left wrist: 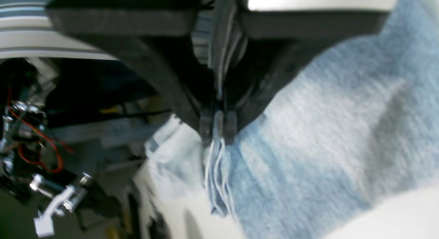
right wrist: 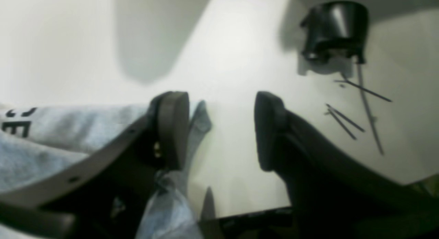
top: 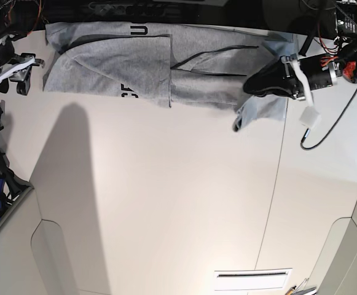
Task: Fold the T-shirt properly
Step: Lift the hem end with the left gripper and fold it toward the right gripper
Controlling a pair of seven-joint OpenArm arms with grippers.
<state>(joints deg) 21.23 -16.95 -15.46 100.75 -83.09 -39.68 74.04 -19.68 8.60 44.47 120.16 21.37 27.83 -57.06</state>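
"Where's the T-shirt lying, from the overhead side?"

"Across the table, from about eleven o'clock round to one. It's light grey and rumpled, with one layer laid over another and a pointed flap hanging down near twelve. I can make out bits of black lettering along its upper and lower edges, just left of twelve."

"And the left gripper?"

"That one's over between one and two o'clock, closed on the T-shirt. Up close you can see several thin layers pinched together between the fingertips, with their wavy edges poking out below. A bunched bit of cloth dangles just under it."

"What about the right gripper?"

"Out at ten o'clock, wide open, nothing between its fingers. It's just beside the shirt's end, not pinching any of it. From its own camera, a small turned corner of the cloth shows by the finger on the nine o'clock side."

"Anything else around there?"

"A shiny black plastic thing at one or two o'clock in that same close view; I can't tell what it is. Back overhead, a black cable loops down at two, and there's a slotted white panel near five"
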